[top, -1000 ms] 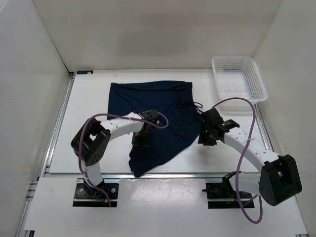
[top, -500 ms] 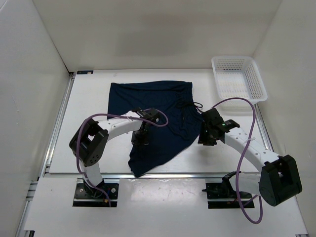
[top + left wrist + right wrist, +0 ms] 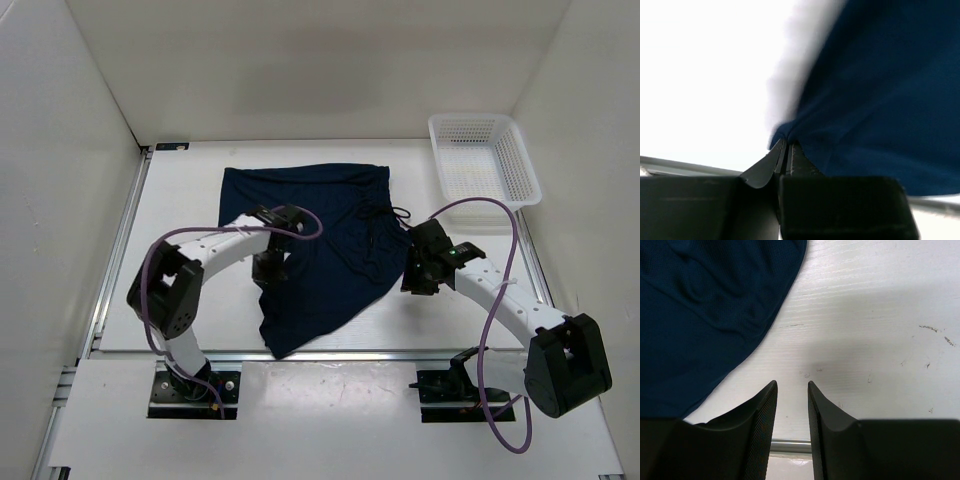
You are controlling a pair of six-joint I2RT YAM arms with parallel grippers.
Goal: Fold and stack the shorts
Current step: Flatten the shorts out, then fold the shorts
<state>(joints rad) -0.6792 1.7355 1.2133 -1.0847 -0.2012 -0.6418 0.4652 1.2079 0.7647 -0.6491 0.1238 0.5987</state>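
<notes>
The dark navy shorts [image 3: 320,240] lie spread on the white table, with the waistband and thin drawstring [image 3: 385,215] at the right. My left gripper [image 3: 266,272] is shut on the shorts' left edge [image 3: 790,131], with the fabric pinched between its fingertips. In the left wrist view the cloth [image 3: 880,100] hangs to the right of the jaws. My right gripper [image 3: 417,277] is open and empty over bare table just right of the shorts, whose curved edge [image 3: 715,315] shows at upper left in the right wrist view.
A white mesh plastic basket [image 3: 483,158] stands at the back right. The table's metal front rail [image 3: 790,446] runs close under the right gripper. White walls enclose the table on three sides.
My left gripper has moved left and slightly back, pulling the pinched fabric with it. The right arm has not moved.
</notes>
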